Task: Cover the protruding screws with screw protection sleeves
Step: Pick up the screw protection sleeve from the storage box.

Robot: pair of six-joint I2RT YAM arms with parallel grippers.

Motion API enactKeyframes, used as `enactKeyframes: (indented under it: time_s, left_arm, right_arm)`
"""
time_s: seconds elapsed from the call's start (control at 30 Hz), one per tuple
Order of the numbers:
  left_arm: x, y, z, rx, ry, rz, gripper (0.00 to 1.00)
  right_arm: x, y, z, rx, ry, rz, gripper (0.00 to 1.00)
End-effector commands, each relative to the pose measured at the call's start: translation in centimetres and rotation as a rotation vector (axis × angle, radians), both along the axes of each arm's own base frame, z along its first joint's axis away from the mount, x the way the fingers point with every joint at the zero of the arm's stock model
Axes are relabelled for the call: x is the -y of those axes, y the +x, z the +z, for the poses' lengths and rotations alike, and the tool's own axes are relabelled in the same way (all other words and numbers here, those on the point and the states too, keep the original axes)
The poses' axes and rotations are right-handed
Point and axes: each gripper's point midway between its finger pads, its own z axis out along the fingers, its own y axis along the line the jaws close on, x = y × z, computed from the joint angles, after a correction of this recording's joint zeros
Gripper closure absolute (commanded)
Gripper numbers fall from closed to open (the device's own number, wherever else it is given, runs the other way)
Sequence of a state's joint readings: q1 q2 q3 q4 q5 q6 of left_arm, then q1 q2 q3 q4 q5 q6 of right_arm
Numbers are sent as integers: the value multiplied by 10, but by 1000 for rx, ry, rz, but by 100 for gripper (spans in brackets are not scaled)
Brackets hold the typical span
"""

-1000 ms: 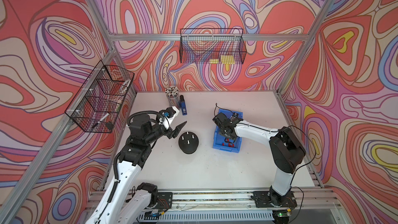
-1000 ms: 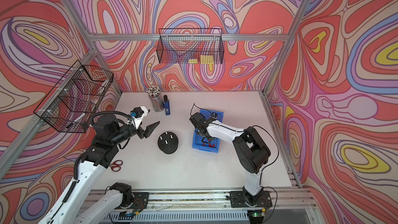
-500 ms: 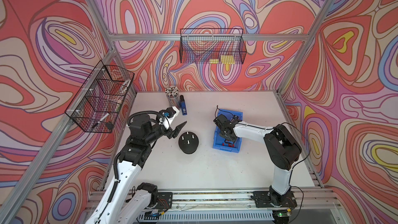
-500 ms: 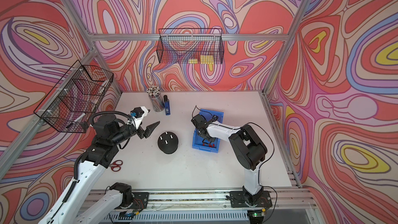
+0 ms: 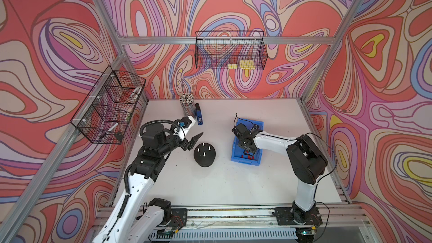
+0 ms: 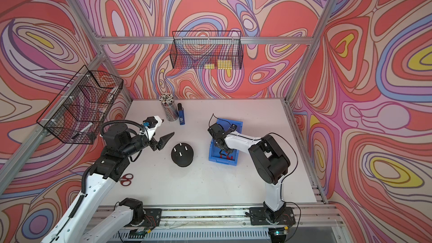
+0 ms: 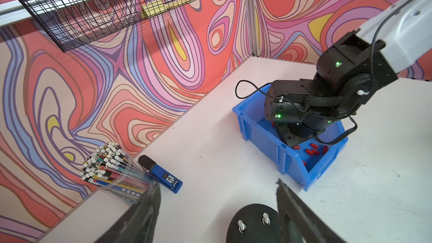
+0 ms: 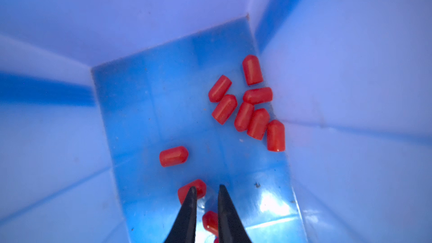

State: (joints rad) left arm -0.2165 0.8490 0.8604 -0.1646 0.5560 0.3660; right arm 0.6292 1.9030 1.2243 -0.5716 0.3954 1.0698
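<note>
Red sleeves (image 8: 258, 123) in bin (image 8: 152, 113) — R gripper (image 8: 206, 188) narrow above them; L gripper (image 7: 217, 182) wide.

Hidden, clipped
Both top views: right gripper (image 8: 206, 189) tips lost inside bin (image 5: 244, 162). One sleeve (image 8: 198, 186) half behind a finger (image 8: 187, 216). Base (image 7: 253, 232) clipped at left-wrist frame edge.

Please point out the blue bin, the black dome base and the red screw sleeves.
blue bin (image 5: 245, 162): a top view, on its front wall.
black dome base (image 5: 207, 160): a top view, on bare dome surface near its front edge.
red screw sleeves (image 8: 258, 123): right wrist view, on one sleeve in the cluster.
</note>
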Motion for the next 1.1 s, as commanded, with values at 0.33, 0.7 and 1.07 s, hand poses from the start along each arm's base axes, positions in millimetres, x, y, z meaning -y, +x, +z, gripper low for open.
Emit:
enactKeyframes:
  time_s: [0.33, 0.7, 1.07]
  left_arm:
    - [2, 4, -7, 0, 22, -12, 21]
    - [3, 5, -9, -4, 23, -13, 21]
    - [5, 4, -9, -4, 21, -21, 20]
  right_arm:
    - [2, 11, -1, 39, 41, -41, 78]
    - [2, 10, -12, 19, 72, -64, 79]
    - [5, 3, -19, 9, 90, -82, 79]
